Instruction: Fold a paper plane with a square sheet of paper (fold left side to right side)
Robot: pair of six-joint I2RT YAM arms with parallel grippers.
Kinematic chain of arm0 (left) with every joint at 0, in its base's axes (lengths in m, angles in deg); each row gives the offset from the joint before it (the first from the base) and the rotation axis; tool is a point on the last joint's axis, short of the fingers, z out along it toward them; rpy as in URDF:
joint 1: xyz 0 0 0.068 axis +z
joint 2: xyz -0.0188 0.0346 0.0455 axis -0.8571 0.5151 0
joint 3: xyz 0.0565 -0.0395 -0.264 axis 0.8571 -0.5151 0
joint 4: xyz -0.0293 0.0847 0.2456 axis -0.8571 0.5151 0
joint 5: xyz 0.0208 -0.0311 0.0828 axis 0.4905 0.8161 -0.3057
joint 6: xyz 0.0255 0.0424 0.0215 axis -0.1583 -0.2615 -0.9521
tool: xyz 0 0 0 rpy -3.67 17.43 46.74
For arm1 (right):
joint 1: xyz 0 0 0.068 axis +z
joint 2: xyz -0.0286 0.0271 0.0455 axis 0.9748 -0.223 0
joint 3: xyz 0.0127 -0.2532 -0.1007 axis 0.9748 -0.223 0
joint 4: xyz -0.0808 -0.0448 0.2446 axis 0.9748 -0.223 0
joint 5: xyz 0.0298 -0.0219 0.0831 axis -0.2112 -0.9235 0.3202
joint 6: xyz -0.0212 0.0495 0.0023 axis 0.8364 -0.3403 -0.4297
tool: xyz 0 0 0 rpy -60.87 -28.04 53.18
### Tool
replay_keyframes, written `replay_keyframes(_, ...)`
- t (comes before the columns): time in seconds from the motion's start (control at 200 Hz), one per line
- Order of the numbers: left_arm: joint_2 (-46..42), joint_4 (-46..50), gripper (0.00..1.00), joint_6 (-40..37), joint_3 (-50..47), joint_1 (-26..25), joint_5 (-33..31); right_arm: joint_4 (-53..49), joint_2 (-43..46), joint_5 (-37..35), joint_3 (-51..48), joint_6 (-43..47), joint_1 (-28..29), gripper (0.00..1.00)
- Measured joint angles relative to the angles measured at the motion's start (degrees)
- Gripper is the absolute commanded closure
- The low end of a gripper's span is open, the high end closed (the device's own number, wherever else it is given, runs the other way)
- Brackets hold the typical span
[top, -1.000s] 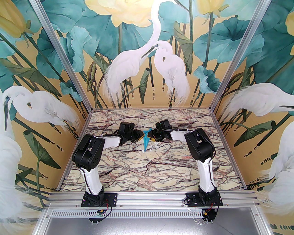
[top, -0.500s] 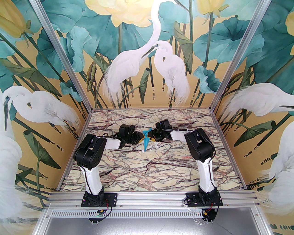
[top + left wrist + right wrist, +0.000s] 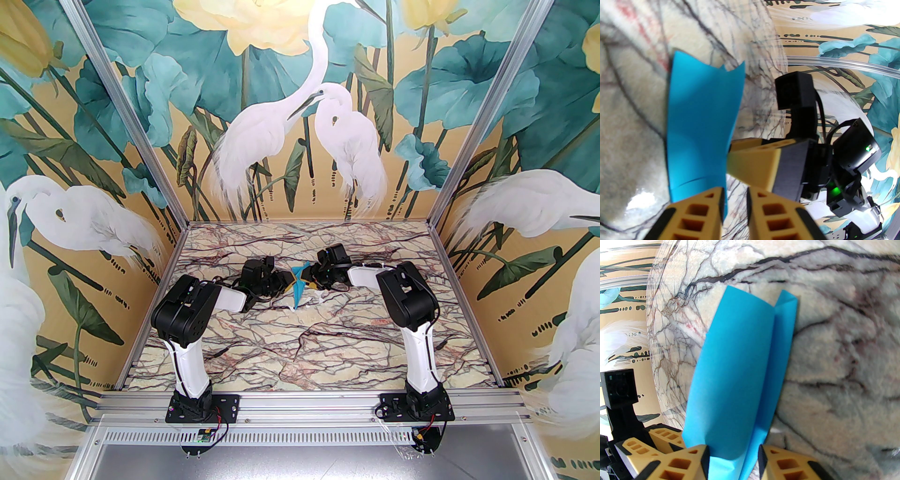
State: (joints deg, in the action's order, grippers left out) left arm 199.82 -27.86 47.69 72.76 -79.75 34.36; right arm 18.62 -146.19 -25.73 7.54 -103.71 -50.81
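Top view: the paper plane (image 3: pixel 297 289) sits at the centre of the frame over the marble table (image 3: pixel 328 347). Its pointed end aims toward the lower edge, and the left gripper (image 3: pixel 284 280) and right gripper (image 3: pixel 310 280) meet it from either side (too small here to read either grip).
Left wrist view: the plane's notched tail (image 3: pixel 703 112) rises in the left half of the frame, and the other arm's yellow fingers (image 3: pixel 752 164) press in from the right.
Right wrist view: the centre crease and both layers (image 3: pixel 738 371) show clearly.
Left jaws: narrow. The paper's edge lies against one finger's inner face, and marble shows through the rest of the gap.
Right jaws: open around the folded paper, which fills the gap at the bottom of the frame.
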Motion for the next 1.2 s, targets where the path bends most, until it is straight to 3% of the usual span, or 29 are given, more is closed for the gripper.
replay_keyframes(0.455, 1.8, -0.6, 0.83, 0.2, 0.1, -1.1, -0.7, -0.1, 0.0, 0.0, 0.1, 0.0, 0.0, 0.59)
replay_keyframes(0.815, 2.2, 0.3, 0.99, -0.4, 1.4, -1.1, -1.1, -0.1, 0.0, 0.0, 0.1, 0.0, 0.0, 0.59)
replay_keyframes(1.2, 2.5, 2.1, 1.0, -1.1, 2.3, -1.0, -1.2, 0.5, 1.9, -3.0, -1.7, 1.7, 0.7, 0.54)
